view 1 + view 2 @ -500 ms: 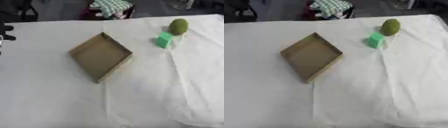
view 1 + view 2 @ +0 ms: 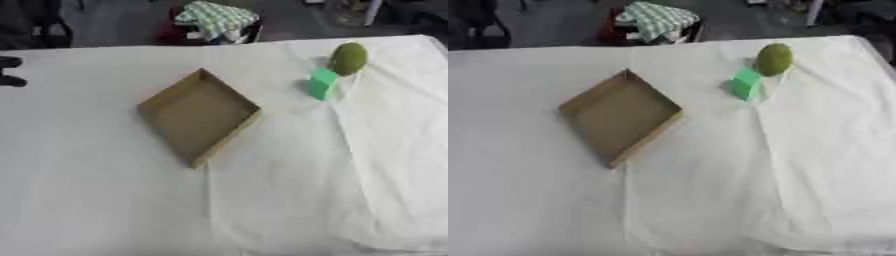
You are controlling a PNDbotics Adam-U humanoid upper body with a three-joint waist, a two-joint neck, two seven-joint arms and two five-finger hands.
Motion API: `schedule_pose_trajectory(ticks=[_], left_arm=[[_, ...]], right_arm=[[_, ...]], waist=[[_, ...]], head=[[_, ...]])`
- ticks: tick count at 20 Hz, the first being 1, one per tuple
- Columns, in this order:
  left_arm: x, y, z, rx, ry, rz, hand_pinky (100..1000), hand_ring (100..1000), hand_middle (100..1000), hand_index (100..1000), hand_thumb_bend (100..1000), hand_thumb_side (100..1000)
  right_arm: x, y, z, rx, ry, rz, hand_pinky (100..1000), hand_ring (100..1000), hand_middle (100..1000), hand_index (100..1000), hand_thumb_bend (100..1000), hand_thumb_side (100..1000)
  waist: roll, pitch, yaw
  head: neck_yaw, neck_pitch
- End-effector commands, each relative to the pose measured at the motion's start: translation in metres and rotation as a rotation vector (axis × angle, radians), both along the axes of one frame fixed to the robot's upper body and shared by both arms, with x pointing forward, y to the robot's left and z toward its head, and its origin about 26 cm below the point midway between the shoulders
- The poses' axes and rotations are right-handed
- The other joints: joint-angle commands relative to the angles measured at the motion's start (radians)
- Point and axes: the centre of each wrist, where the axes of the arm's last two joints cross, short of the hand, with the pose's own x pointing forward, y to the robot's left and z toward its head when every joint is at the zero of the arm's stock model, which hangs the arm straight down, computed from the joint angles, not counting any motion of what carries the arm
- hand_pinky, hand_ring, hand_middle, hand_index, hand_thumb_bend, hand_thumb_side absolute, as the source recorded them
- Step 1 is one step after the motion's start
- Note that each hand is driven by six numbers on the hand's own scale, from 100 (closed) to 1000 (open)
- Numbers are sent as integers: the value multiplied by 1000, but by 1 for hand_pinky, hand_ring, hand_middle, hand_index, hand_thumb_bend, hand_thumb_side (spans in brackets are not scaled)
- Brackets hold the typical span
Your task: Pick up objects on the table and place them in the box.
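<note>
Shallow brown cardboard box [image 2: 199,117], open-topped, is sitting turned corner-on near the middle of the white-clothed table [image 2: 105,200], nothing showing inside it. Green block [image 2: 322,83] is lying to the box's far right, just beside a rounded olive-green fruit [image 2: 348,58] at the cloth's far right. Left hand [image 2: 10,71] is showing only as dark shapes at the left edge; whether its fingers are straight or curled cannot be told. Right hand is appearing in neither view.

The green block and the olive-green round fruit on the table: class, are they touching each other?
Cannot tell. In both eye views the green block sits right against the round fruit, their outlines meeting with no visible gap, but contact isn't plain.
</note>
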Motion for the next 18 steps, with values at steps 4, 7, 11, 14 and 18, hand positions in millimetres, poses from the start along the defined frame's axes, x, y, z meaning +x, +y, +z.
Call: schedule_pose_trajectory(ticks=[4, 7, 11, 14, 18], left_arm=[[0, 1, 6, 22, -14, -10, 603, 712, 775, 795, 287, 638], [1, 0, 4, 22, -8, -15, 603, 720, 774, 795, 285, 640], [2, -2, 3, 18, -2, -25, 603, 723, 774, 796, 284, 642], [2, -4, 2, 18, 2, -31, 602, 723, 774, 796, 284, 643], [3, -5, 1, 15, 8, -37, 602, 724, 775, 797, 283, 645]], right_arm=[[45, -52, -51, 159, 256, -99, 589, 653, 718, 810, 100, 327], [57, -70, -86, 200, 373, -154, 581, 641, 707, 804, 100, 321], [64, -91, -139, 236, 552, -222, 579, 636, 703, 804, 100, 305], [64, -99, -170, 220, 657, -251, 582, 641, 709, 811, 100, 297], [65, -101, -198, 159, 762, -262, 589, 653, 721, 819, 100, 284]], waist=[[-9, -23, 10], [-12, -23, 17], [-11, -22, 25], [-7, -21, 27], [-2, -19, 31]], head=[[-8, 5], [-12, 5], [-21, 5], [-27, 5], [-35, 2]])
